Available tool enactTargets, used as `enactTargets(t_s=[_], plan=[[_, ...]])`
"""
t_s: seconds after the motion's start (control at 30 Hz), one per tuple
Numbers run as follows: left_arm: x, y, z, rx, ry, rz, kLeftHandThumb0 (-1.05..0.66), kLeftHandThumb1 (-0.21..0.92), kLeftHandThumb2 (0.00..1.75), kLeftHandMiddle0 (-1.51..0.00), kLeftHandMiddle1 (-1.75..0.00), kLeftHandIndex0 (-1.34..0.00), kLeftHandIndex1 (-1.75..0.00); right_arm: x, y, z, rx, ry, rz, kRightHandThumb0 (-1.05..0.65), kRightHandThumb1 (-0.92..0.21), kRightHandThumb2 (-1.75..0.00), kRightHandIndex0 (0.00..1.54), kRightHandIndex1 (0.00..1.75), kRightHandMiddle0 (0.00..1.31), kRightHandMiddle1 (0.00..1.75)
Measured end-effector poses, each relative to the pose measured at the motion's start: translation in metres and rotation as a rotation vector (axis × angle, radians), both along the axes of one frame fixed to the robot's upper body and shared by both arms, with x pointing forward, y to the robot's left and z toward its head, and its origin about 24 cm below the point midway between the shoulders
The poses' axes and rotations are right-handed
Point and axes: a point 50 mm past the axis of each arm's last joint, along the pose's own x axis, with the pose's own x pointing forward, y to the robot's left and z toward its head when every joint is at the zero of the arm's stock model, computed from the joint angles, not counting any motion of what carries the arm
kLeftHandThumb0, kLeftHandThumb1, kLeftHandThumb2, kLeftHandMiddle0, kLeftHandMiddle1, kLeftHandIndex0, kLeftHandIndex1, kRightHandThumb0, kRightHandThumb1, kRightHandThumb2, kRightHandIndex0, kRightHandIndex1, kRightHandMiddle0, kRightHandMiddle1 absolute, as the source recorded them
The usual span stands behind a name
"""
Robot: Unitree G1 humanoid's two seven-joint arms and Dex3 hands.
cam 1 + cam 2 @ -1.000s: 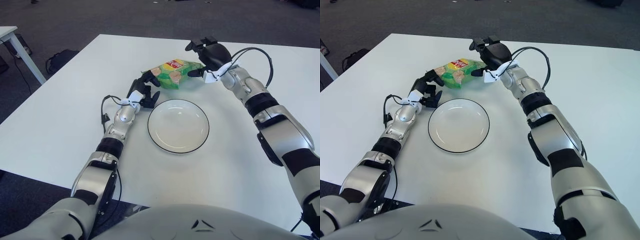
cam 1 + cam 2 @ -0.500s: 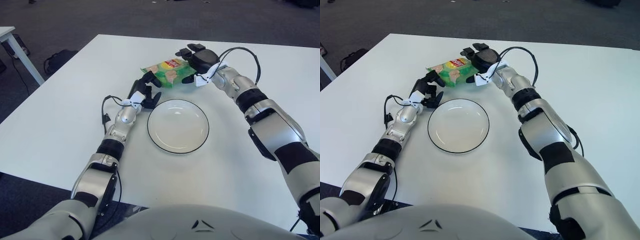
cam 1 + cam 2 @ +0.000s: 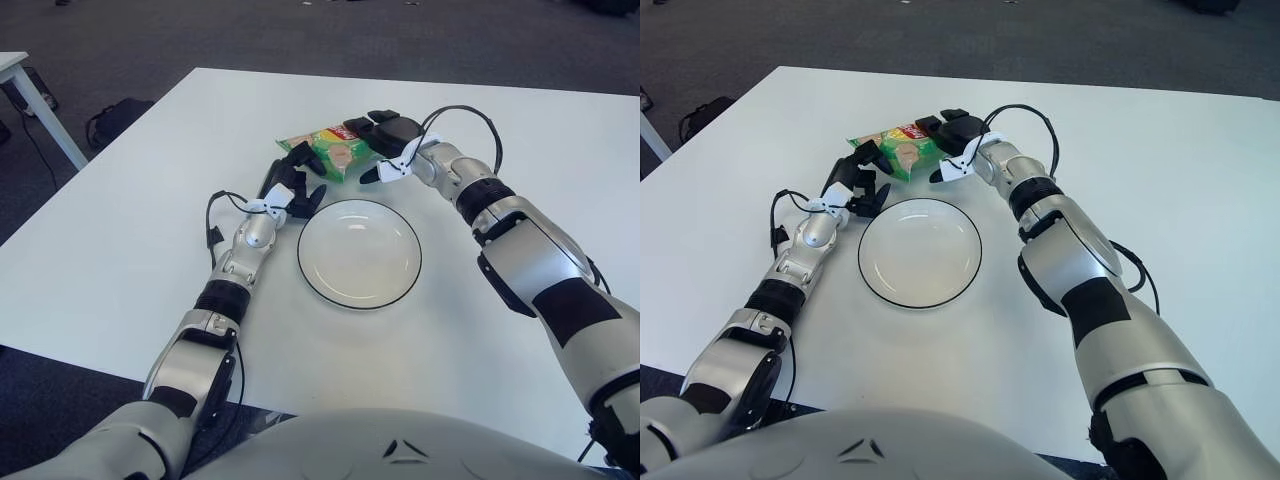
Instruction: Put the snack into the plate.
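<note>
The green snack bag (image 3: 328, 152) sits on the white table (image 3: 120, 230), just past the far rim of the empty white plate (image 3: 359, 252) with the thin black edge, so it is not in the plate. The right hand (image 3: 385, 135) is on the right end of the bag with its black fingers (image 3: 378, 118) and thumb still spread open around it, not yet gripping it. The left hand (image 3: 293, 185) is at the left end of the bag with its fingers curled close to it, but I cannot tell if they pinch the bag or only touch it.
</note>
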Motion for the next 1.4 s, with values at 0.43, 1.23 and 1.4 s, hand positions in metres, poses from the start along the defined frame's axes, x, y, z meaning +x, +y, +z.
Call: enactTargets(t_s=[0.43,1.23,1.4], plan=[[-0.005,-0.004,0.002,-0.006,-0.016,-0.003,-0.46,0.38,1.24,-1.23,-1.75,-0.56,-1.75,0.001,0.008,-0.009,-0.035,0.041,-0.07,-0.93,-0.83,-0.33,0.01,0.02,0.0,0.31],[-0.005,-0.007,0.0,0.003,0.011,0.029,-0.47,0.34,1.29,-1.23,-1.75,-0.6,-1.75,-0.007,-0.024,-0.011,0.425,-0.322,-0.205,0.0,-0.06,-1.53,0.88,1.5,0.6,1.75],[-0.006,-0.007,0.0,0.002,0.012,0.035,-0.47,0.33,1.29,-1.23,-1.75,-0.6,-1.75,-0.004,-0.045,-0.002,0.482,-0.337,-0.246,0.0,-0.08,-1.55,0.85,1.58,0.56,1.75]])
